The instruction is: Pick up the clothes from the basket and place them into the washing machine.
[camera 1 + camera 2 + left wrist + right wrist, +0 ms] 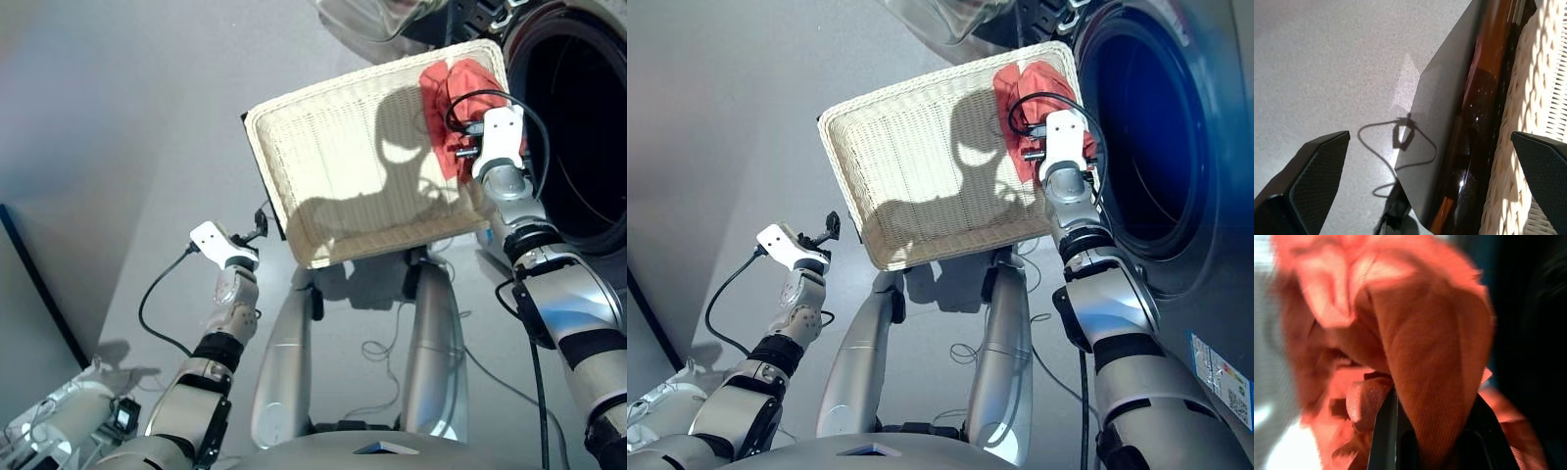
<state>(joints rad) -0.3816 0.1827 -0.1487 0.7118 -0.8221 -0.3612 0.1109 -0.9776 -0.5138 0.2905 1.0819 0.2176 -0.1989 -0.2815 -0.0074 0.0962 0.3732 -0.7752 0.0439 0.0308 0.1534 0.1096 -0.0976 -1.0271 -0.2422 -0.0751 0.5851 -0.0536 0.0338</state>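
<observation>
right gripper [1432, 431]: pinched on a fold of the red garment [453, 103], over the basket's far right corner
red garment: bunched in that corner, next to the washer opening
basket [333, 147]: only the red garment visible in it
washer [1146, 137]: drum opening dark, just right of the basket
left gripper [1425, 191]: fingers spread, holding nothing, low beside the basket's left edge
floor [118, 117]: grey
</observation>
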